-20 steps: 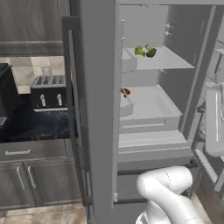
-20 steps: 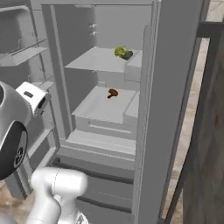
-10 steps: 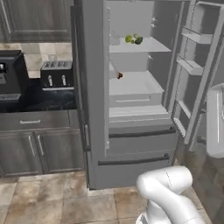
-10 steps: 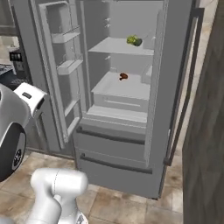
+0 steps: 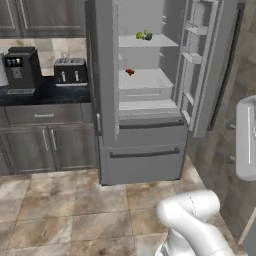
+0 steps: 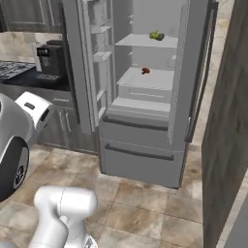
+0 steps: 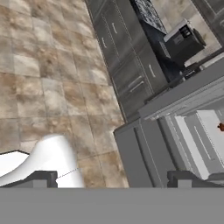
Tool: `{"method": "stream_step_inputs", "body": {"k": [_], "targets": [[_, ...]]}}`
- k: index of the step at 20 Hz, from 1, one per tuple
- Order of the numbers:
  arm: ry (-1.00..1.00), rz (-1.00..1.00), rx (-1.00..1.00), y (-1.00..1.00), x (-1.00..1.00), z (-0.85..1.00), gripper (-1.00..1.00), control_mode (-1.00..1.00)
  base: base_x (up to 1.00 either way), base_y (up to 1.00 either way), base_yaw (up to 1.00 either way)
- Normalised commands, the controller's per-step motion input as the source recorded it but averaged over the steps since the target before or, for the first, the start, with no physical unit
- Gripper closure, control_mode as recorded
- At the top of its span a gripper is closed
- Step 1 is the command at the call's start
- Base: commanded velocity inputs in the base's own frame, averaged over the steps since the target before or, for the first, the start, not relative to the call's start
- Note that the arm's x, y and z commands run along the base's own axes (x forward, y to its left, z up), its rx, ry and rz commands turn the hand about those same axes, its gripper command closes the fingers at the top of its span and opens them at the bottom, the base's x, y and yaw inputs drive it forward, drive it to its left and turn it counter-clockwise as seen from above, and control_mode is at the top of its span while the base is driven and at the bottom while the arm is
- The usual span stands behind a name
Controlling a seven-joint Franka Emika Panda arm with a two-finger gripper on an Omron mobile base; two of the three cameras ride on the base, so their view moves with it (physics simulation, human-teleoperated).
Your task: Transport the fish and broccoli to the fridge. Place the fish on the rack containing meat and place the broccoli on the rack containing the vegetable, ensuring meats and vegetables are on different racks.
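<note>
One fridge, both upper doors swung open, lower drawers closed. Two racks carry goods. Upper rack: one green item, taken as the broccoli, with a second darker green piece touching it; the two cannot be told apart at this size. Lower rack: one small red-brown item, near the left edge; whether it is fish or meat cannot be told. The same pair shows in the right base view: green on the upper rack, red-brown below.

One coffee machine and one toaster stand side by side on a dark counter, left of the fridge. Grey cabinets sit below, and more above. The floor is tan tile. A dark wood panel fills the right edge of the right base view.

Gripper: fingers spread wide, nothing between them, high above the floor and well apart from the fridge. In the hand view the red-brown item is cut off at the right edge. Door shelves look bare, though their far ends are hidden.
</note>
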Motion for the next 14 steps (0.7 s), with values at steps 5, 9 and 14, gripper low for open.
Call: {"method": "stream_step_inputs", "body": {"k": [5, 9, 14], "targets": [[0.0, 0.0, 0.0, 0.0, 0.0, 0.0, -1.0, 1.0, -1.0, 0.44, 0.0], [0.0, 0.0, 0.0, 0.0, 0.0, 0.0, -1.0, 1.0, -1.0, 0.48, 0.02], [0.0, 0.0, 0.0, 0.0, 0.0, 0.0, -1.0, 1.0, -1.0, 0.78, 0.02]]}}
